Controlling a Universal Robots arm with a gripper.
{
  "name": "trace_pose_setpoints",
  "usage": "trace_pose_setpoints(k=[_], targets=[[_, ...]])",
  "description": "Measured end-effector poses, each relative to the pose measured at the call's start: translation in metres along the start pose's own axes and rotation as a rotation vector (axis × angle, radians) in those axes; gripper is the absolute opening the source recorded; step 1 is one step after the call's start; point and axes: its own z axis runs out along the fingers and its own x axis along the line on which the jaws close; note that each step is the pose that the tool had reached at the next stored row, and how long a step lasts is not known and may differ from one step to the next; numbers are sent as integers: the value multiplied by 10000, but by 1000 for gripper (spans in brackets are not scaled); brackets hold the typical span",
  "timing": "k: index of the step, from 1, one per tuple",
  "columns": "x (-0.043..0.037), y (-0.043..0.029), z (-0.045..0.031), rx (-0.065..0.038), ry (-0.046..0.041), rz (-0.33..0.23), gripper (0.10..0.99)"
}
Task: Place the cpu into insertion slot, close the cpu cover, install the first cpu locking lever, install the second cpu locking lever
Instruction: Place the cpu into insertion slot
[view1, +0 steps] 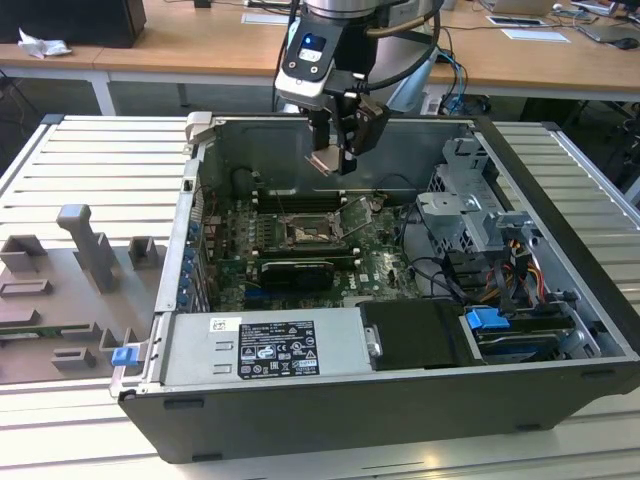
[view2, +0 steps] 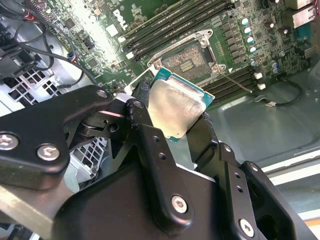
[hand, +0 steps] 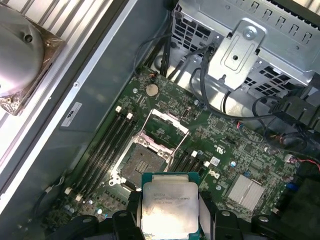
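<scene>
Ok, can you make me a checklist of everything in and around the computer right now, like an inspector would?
Surface: slatted metal table with an open computer case on it.
Job's things: cpu held in the air, apart from the slot; slot bare; cover swung up open.
Clutter: grey blocks on the table at the exterior view's left.
Grippers: gripper shut on the cpu, above the inside of the case.
Cables: black cables and coloured wires by the drive cage, apart from the slot.
Surroundings: desks behind.
</scene>
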Motion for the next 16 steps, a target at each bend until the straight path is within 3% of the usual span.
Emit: trace_pose_setpoints(k=[16], targets=[[0,-1,19,-1,-4,65,541]])
